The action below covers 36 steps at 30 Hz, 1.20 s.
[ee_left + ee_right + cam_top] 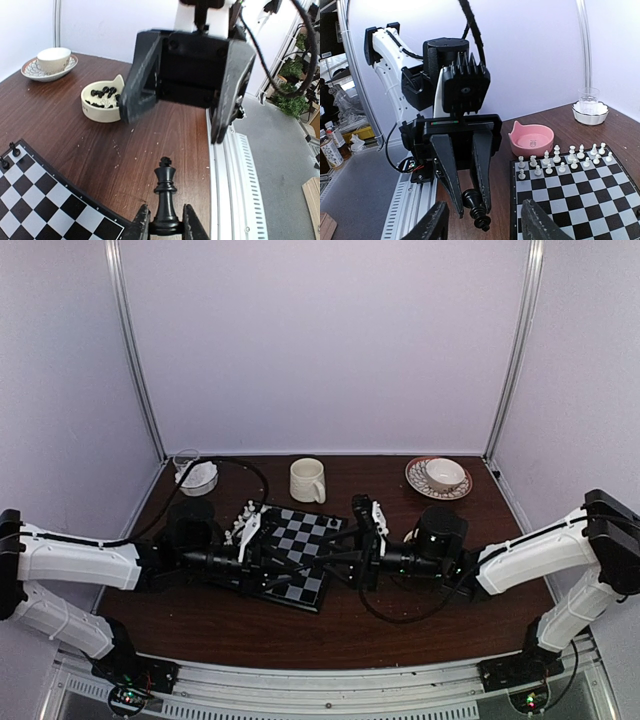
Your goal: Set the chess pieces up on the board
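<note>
table (75, 135): we see dark brown wood, with a metal rail (330, 680) along the near edge.
walls (320, 340): pale and plain, closing us in on three sides, with aluminium posts (135, 350) at the back corners.
board (580, 200): lies flat mid-table.
white pieces (560, 160): two rows along the board's left edge.
black pieces (102, 95): several lie in a cream bowl (95, 112).
left gripper (166, 214): we find it clamped on the black king (165, 192) at its base, off the board's near corner.
right gripper (485, 215): fingers apart, empty, facing the king.
</note>
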Motion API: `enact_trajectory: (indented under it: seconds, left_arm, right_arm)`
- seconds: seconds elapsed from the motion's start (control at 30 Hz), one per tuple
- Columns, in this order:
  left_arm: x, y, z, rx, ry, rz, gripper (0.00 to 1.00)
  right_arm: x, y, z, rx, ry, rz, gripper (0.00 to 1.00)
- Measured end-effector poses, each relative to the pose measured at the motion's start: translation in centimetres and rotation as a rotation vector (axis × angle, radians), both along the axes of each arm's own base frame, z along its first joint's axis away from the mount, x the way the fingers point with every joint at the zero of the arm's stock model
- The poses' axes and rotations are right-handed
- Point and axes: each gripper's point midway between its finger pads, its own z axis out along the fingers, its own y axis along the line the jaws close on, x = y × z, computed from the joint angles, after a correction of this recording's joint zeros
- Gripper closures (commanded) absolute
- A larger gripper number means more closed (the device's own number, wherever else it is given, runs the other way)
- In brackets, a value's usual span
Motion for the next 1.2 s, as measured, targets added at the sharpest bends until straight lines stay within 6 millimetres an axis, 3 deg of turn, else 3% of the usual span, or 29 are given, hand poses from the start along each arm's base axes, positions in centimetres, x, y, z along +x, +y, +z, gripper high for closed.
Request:
enact_trajectory:
  seconds: [0.27, 0.5, 1.0, 1.2]
  left_arm:
    - [-0.4, -0.1, 1.7, -0.076, -0.021, -0.021, 0.91]
    - [-0.6, -0.2, 1.9, -0.090, -0.023, -0.032, 0.90]
    - [-1.3, -0.3, 2.0, -0.100, -0.009, -0.074, 0.89]
    - [-1.4, -0.4, 1.7, -0.097, -0.002, -0.086, 0.89]
  right_arm:
    - [-1.2, 0.7, -1.0, 0.002, 0.058, 0.094, 0.62]
    - [-1.8, 1.0, -1.5, -0.008, 0.065, 0.131, 0.72]
    - [-2.5, 1.2, -1.4, -0.006, 0.064, 0.157, 0.80]
    - [-2.5, 1.2, -1.4, -0.004, 0.062, 0.159, 0.79]
